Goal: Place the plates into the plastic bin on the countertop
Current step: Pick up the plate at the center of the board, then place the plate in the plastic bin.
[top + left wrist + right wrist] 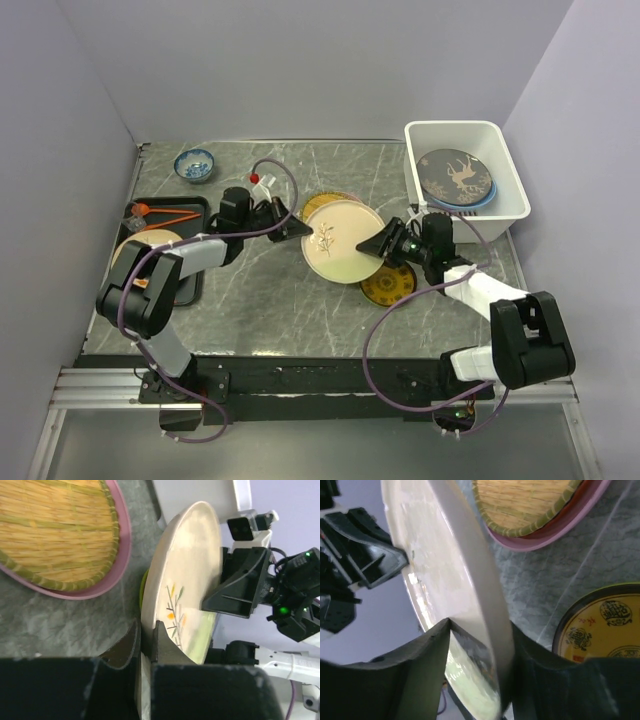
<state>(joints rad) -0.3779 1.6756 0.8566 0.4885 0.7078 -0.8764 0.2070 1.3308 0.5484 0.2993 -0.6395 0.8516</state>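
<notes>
At the middle of the countertop (262,300), the cream plate (343,242) is held tilted between both arms, left of the plastic bin (455,126). The left gripper (303,230) pinches its left rim tightly, and the right gripper (370,245) is closing on its right rim

Cream plate (190,565) glossy glazed; countertop (270,290) matt marble-look.
</notes>
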